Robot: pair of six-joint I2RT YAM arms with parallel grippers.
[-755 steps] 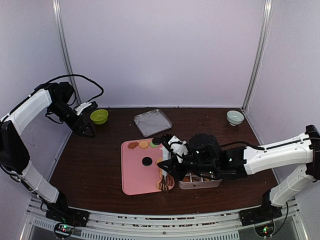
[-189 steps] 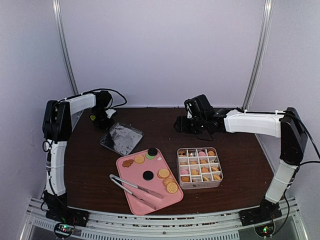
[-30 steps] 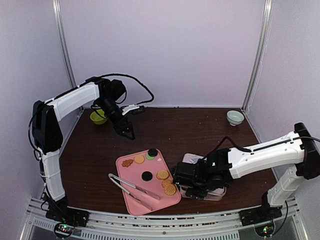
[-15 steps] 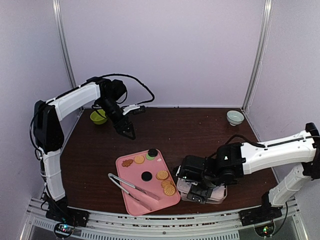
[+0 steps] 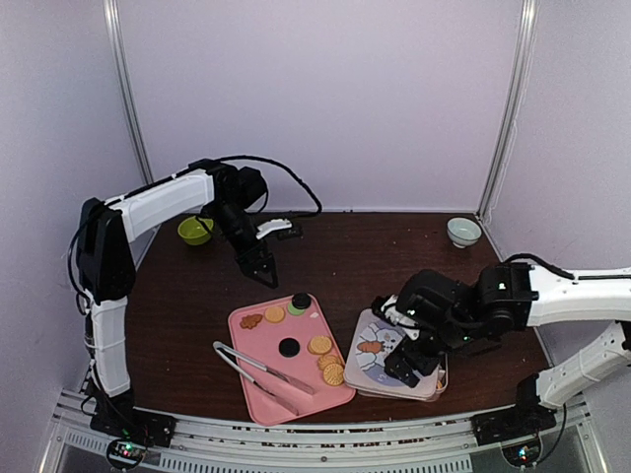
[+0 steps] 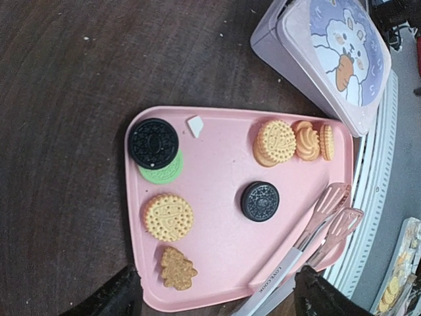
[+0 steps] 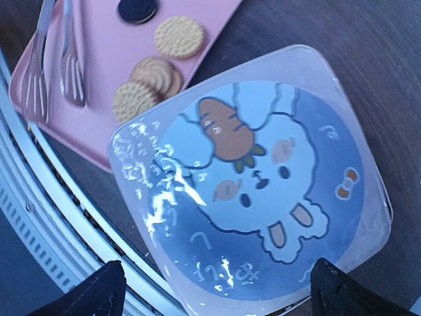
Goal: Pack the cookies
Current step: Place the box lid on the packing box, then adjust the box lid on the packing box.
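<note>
The loose cookies [image 6: 168,216] lie on a pink tray [image 6: 217,171] near the front of the dark table [image 5: 345,256]. There is a black round sitting on top of a green one, a second black round near the middle, a golden round with a brown tree-like biscuit beside it, and a small overlapping cluster of golden ones at the tray's edge nearest the box [image 5: 394,357]. The box is just beside the tray, and from above I cannot tell whether the two touch. Its lid [image 7: 250,191] is on askew, so most of what is inside is hidden. The lid shows a cartoon rabbit with a carrot, and glare washes out one corner of it. Metal tongs [image 6: 309,237] lie on the tray's near side, their tips past the cluster. The handle has small lettering that seems to read "LOVE COOK", though it is hard to be sure. The right gripper [image 5: 404,367] hangs over the box with its jaws spread wide and nothing between them. Only the dark fingertips [image 7: 92,293] show at the bottom corners of its wrist view, and I cannot tell whether they touch the lid. The left gripper [image 5: 264,268] is up over the table behind the tray, also gaping and empty, with its fingertips [image 6: 115,296] cut off at the frame edge. A green bowl [image 5: 195,230] stands at the back left and a pale bowl [image 5: 463,232] at the back right.
</note>
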